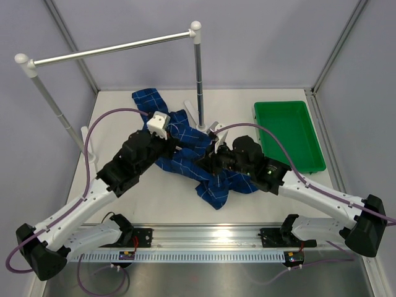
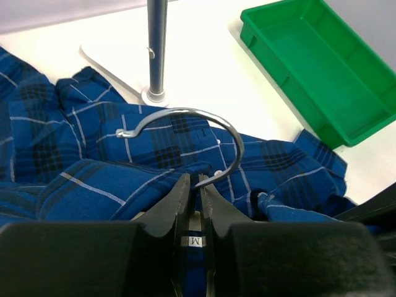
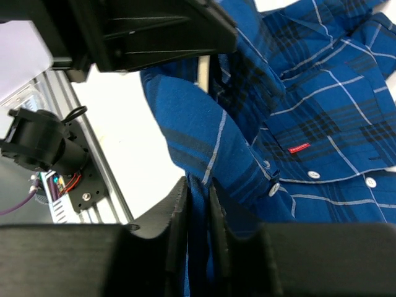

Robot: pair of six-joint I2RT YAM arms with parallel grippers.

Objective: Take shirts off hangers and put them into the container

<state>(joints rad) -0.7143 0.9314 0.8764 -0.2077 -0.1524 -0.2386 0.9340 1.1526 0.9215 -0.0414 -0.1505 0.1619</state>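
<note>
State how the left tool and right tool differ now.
The left tool pinches the clothes hanger's thin metal hook; the right tool pinches a fold of the dark blue checked cloth shirt. The left tool's catch is rigid wire, the right tool's limp fabric. Both jaws are nearly shut.

The left arm (image 1: 93, 199) and the right arm (image 1: 317, 193) stretched forward and bent toward each other, wrists raised and close. The left gripper (image 2: 197, 184) was closed on the hook of the hanger (image 2: 230, 131). The right gripper (image 3: 198, 187) pinched the shirt (image 3: 309, 111) between narrow jaws.
</note>
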